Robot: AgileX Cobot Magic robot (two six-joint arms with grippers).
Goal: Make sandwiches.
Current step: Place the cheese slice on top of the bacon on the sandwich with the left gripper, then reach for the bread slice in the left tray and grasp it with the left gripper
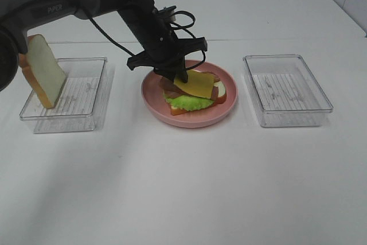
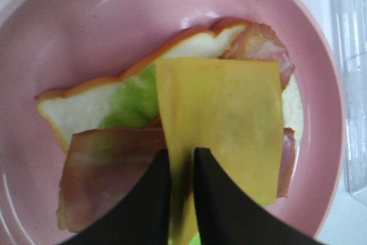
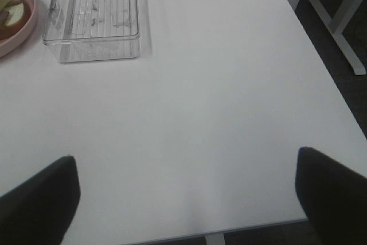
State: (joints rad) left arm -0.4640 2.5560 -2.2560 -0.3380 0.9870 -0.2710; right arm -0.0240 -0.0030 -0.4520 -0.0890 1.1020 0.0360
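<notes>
The left gripper [image 2: 182, 167] is pinching the yellow cheese [image 2: 221, 130] between its jaws, over the stack on the pink plate [image 1: 189, 120] (mid-table, toward the far edge). The right gripper [image 3: 186, 196] is hanging wide apart above the bare tabletop.

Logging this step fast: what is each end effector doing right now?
Left end effector: closed on the cheese slice, over the plate.
Right end effector: open, holding nothing.
</notes>
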